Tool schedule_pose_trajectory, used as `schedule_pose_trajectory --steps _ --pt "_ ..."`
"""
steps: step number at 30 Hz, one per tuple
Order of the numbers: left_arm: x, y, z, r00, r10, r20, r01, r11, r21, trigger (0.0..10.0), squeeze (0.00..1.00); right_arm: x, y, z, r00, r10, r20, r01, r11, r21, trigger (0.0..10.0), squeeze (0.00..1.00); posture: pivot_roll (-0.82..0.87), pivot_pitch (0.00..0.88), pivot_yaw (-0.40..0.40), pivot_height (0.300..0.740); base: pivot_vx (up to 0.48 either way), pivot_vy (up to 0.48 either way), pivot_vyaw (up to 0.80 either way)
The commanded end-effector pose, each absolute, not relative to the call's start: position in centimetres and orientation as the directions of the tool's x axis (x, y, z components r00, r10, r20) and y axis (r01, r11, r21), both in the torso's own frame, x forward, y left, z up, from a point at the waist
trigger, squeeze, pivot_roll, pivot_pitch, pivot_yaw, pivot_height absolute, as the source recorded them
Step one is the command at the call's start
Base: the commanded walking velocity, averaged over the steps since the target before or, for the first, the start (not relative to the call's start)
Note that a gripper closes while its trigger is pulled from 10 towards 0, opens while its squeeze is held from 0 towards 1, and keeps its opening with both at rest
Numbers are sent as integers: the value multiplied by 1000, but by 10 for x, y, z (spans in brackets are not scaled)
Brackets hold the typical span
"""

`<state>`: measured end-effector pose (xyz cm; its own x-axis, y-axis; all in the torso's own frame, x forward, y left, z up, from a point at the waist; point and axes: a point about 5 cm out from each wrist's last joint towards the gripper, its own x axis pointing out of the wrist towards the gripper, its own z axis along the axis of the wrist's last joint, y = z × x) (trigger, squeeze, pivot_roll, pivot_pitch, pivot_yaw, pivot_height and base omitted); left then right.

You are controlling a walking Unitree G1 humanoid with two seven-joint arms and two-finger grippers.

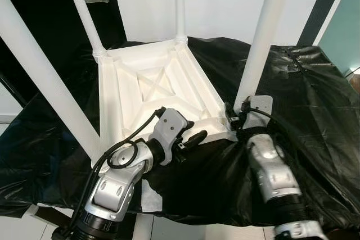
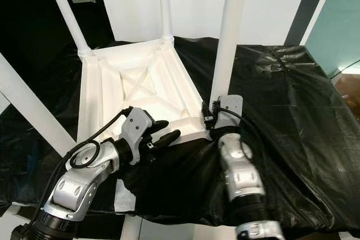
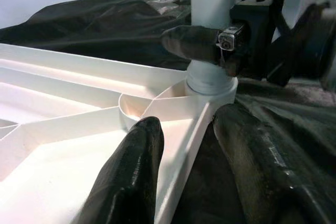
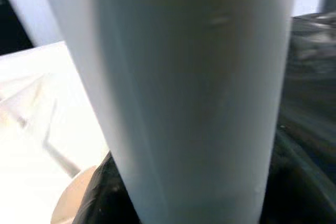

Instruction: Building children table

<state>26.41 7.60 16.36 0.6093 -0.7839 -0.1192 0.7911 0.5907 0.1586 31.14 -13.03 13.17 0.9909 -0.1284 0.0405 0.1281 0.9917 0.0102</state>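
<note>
1. The white tabletop (image 1: 152, 96) lies upside down on the black-covered bench (image 1: 315, 111), ribs up, so the legs can enter the corner sockets.
2. The right gripper (image 3: 210, 43) is clamped around the near-right leg (image 1: 260, 37) just above its socket, probably to seat or turn it.
3. The left gripper (image 1: 191, 137) straddles the tabletop's near edge, fingers apart, apparently bracing the tabletop.

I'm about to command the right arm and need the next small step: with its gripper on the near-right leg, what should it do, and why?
Probably keep twisting that leg into its corner socket. The right gripper grips it at the base, and the left gripper straddles the tabletop edge, steadying it.
</note>
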Motion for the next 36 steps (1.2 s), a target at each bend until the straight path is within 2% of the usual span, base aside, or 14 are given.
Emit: schedule_pose_trajectory --steps 1,5,10,11,12,21,24,27,29,30,31,32,35,36 --pt "262 75 164 609 -784 -118 791 591 158 10000 0 304 -144 111 971 -232 -57 234 972 28 10000 0 -41 0 15 740 0 0 0" --pt "262 74 163 601 -790 -122 797 582 161 10000 0 305 -128 116 994 -103 -35 103 995 11 10000 0 -36 0 15 740 0 0 0" --pt "263 75 164 607 -785 -119 792 589 160 10000 0 305 -126 116 991 -120 -56 122 992 43 10000 0 -32 0 14 740 0 0 0" --pt "263 75 164 608 -785 -119 792 589 161 10000 0 306 -125 118 992 -116 -46 118 992 45 10000 94 -32 0 14 740 0 0 0" --pt "263 75 164 608 -785 -119 792 589 160 10000 0 306 -125 120 993 -114 -36 116 992 50 10000 1000 -34 0 14 740 0 0 0" --pt "261 75 164 607 -786 -119 793 588 159 10000 0 302 -128 130 999 -17 33 14 996 91 10000 1000 -35 0 11 740 0 0 0" --pt "261 76 163 609 -784 -120 792 591 156 10000 0 298 -143 137 993 92 80 -99 991 93 10000 1000 -40 0 11 740 0 0 0" --pt "260 76 163 609 -784 -121 792 591 155 10000 0 297 -147 138 989 121 87 -128 989 80 10000 1000 -40 0 11 740 0 0 0" --pt "260 77 163 609 -784 -121 792 591 154 10000 0 296 -156 138 972 226 72 -230 972 50 10000 1000 -44 0 14 740 0 0 0" --pt "261 77 163 609 -784 -121 792 591 154 10000 0 295 -159 138 966 251 67 -254 966 47 10000 431 -44 0 14 740 0 0 0" --pt "261 77 163 609 -784 -121 792 591 154 10000 0 297 -163 140 934 353 55 -354 935 15 10000 0 -52 2 22 740 0 0 0" --pt "261 77 163 609 -784 -121 792 591 154 10000 0 297 -163 140 934 353 55 -354 935 15 10000 0 -52 2 22 740 0 0 0" --pt "263 76 164 609 -784 -119 792 591 155 10000 0 304 -172 147 859 512 26 -510 858 -57 10000 0 -55 2 23 740 0 0 0" --pt "263 76 164 609 -784 -119 792 591 155 10000 0 304 -172 147 859 512 26 -510 858 -57 10000 0 -55 2 23 740 0 0 0"
